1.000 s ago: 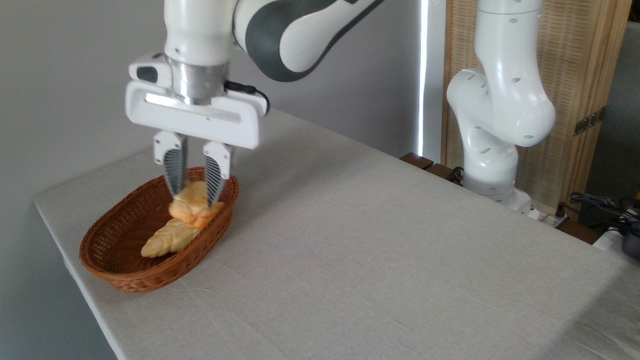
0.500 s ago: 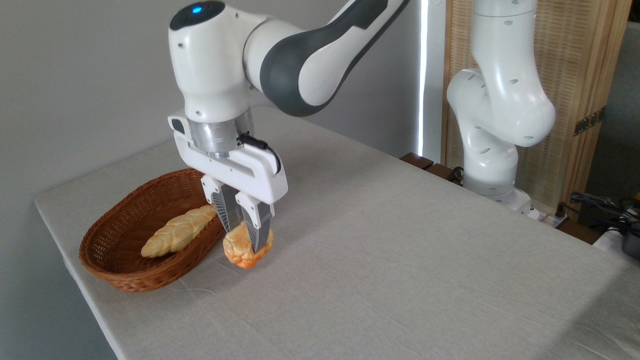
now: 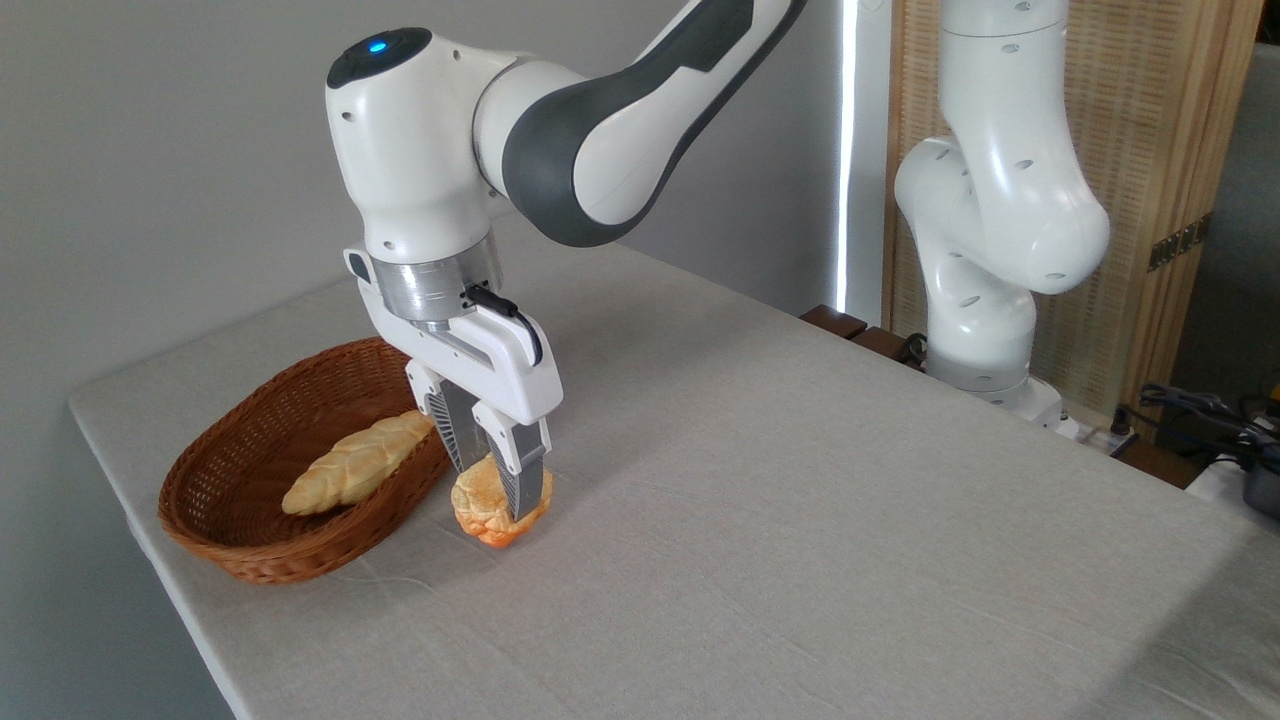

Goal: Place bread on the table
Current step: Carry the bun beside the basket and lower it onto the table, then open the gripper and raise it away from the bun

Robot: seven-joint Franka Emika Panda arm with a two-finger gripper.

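The bread [image 3: 487, 510], a small golden bun with an orange underside, sits between the fingers of my gripper [image 3: 496, 492], which has opened partway. The bun's lower edge is at or just touching the grey-beige table [image 3: 800, 500], immediately right of the wicker basket. The near finger [image 3: 522, 478] covers part of the bun.
A brown oval wicker basket [image 3: 240, 545] sits at the table's left end and holds a long pale braided loaf [image 3: 355, 462]. The arm's white base [image 3: 985, 330] stands at the back right. Cables lie at the far right.
The gripper carried the bun out of the basket, rightward and down to the table beside it. In the last half second it sank slightly lower.
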